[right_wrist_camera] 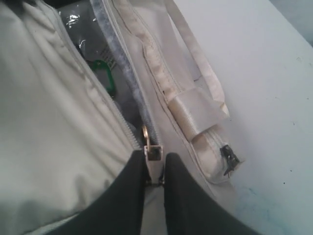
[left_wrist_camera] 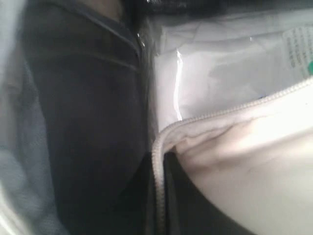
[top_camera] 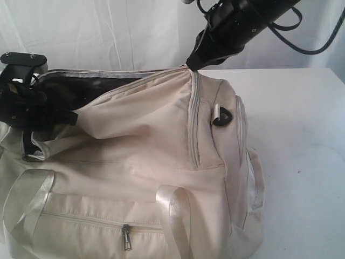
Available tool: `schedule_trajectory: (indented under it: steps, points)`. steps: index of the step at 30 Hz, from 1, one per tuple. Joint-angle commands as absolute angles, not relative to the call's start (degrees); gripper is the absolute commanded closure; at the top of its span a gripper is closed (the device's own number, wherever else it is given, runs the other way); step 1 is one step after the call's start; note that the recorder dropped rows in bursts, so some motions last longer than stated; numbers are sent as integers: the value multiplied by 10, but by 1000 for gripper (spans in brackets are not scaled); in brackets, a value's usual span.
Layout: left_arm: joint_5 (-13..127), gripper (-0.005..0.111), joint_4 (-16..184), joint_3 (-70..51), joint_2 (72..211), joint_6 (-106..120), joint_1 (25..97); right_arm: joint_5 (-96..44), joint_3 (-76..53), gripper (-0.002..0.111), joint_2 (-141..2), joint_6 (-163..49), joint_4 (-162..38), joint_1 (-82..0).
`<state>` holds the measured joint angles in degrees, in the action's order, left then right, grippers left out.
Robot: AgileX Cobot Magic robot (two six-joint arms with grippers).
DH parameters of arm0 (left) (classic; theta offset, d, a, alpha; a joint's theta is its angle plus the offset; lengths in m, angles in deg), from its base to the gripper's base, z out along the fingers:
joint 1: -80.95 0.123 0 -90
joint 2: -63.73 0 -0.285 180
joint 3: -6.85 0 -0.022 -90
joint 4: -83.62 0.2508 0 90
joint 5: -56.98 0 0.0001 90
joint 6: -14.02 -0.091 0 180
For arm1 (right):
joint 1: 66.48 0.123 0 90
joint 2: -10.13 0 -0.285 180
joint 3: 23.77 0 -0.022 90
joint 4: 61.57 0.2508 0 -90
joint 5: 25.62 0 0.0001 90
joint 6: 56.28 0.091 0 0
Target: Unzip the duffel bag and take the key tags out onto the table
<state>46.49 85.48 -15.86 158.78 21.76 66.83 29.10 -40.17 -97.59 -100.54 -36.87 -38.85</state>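
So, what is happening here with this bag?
Two robot arms are working on the duffel bag. The right arm has its jaws shut on the zipper pull at one end of the top opening. The left arm pinches the bag's edge at the other end. The top is largely unzipped. A green key tag shows inside, not yet taken out.

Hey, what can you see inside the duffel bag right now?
Through the opened top of the duffel bag, one green key tag shows against the grey lining, along with a white packet in clear plastic. Any other tags are covered by the bag's fabric.
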Motion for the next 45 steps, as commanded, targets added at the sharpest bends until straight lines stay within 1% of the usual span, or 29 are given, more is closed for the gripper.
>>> schedule_trajectory:
  steps: [1, 6, 8, 9, 10, 11, 12, 14, 15, 17, 22, 24, 27, 29, 32, 34, 36, 37, 39, 42, 45]
  points:
    - [467, 107, 886, -166, 1556, 214, 677, 297, -391, 108, -947, -980, -406, -408]
    - [570, 107, 889, -166, 1507, 214, 677, 289, -391, 108, -947, -980, -404, -408]
    - [606, 101, 905, -165, 1488, 206, 677, 278, -391, 108, -948, -972, -404, -408]
    - [604, 91, 910, -159, 1481, 206, 676, 270, -391, 108, -948, -966, -398, -408]
    - [601, 84, 913, -155, 1479, 206, 675, 266, -391, 108, -949, -966, -393, -408]
    - [602, 69, 917, -153, 1476, 204, 665, 264, -391, 108, -949, -966, -379, -408]
    - [603, 61, 919, -149, 1476, 199, 660, 263, -391, 108, -949, -966, -373, -408]
    - [604, 41, 933, -134, 1476, 189, 641, 257, -391, 108, -950, -966, -358, -408]
    - [604, 38, 944, -128, 1475, 189, 634, 255, -391, 108, -950, -966, -357, -408]
    - [606, 39, 973, -121, 1475, 182, 615, 253, -391, 108, -950, -966, -357, -408]
    - [692, 40, 1154, -119, 1502, 181, 492, 255, -391, 108, -950, -966, -353, -408]
    - [705, 40, 1185, -116, 1531, 180, 469, 256, -391, 108, -950, -966, -348, -408]
    - [770, 40, 1229, -116, 1568, 179, 469, 259, -391, 108, -950, -966, -335, -408]
    - [797, 43, 1249, -99, 1600, 180, 469, 267, -391, 108, -950, -970, -330, -408]
    - [797, 44, 1248, -56, 1624, 193, 471, 271, -391, 108, -950, -970, -330, -408]
    - [794, 44, 1248, -25, 1637, 246, 471, 271, -391, 108, -950, -970, -330, -408]
    - [782, 48, 1249, -3, 1655, 303, 471, 271, -391, 108, -950, -970, -330, -408]
    - [777, 54, 1268, 3, 1663, 340, 471, 271, -391, 108, -950, -970, -330, -408]
    - [776, 59, 1295, 4, 1665, 382, 471, 271, -391, 108, -950, -970, -330, -408]
    - [764, 59, 1320, 4, 1665, 438, 471, 271, -391, 108, -950, -970, -330, -408]
    - [755, 57, 1340, 4, 1658, 470, 471, 270, -391, 108, -950, -970, -330, -408]
